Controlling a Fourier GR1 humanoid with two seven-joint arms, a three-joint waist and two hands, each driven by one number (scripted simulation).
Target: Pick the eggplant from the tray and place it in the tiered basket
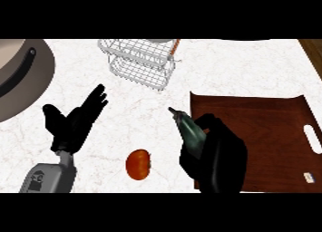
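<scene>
A dark eggplant (188, 129) with a thin stem pointing up-left is held by my right hand (215, 156), whose fingers curl round its lower part. It hangs at the left edge of the brown wooden tray (270, 136). The white wire tiered basket (142, 61) stands at the far middle of the counter, well beyond the eggplant. My left hand (73, 122) rests open on the left, fingers straight and pointing up-right, holding nothing.
A red-orange tomato (139, 164) lies on the marble counter between my two hands. A large round grey pan or basin (16, 77) fills the far left. Dark wood (320, 54) shows past the counter's right edge.
</scene>
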